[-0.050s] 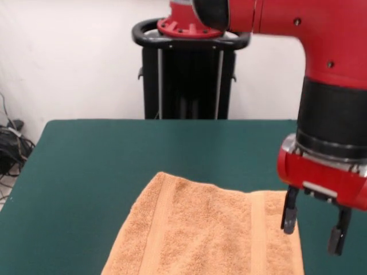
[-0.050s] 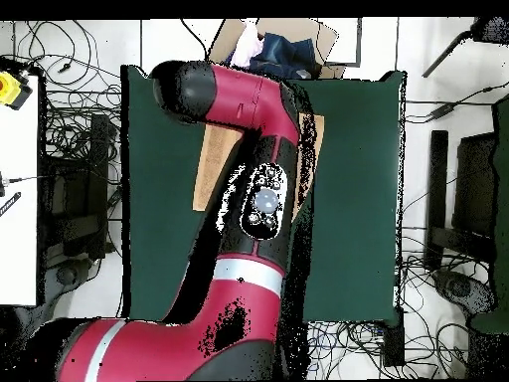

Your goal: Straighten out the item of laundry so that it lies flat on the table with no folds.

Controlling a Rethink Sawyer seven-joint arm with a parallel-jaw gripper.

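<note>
— Just under the gripper [image 1: 315, 226], from the front, lies the towel [image 1: 206, 235]: its corner sits right below the spread, empty fingers, the rest running off to the side on the green desk [image 1: 103, 166].

— Is it flat already?

— What shows looks smooth, bands straight, but the near part is cut off. I'd guess it's leaving that corner; next it moves across above the towel, without pinching or pulling it.

— And from above?

— The arm [image 2: 260, 149] hides the gripper; only towel strips [image 2: 212, 164] peek out either side of it.
</note>
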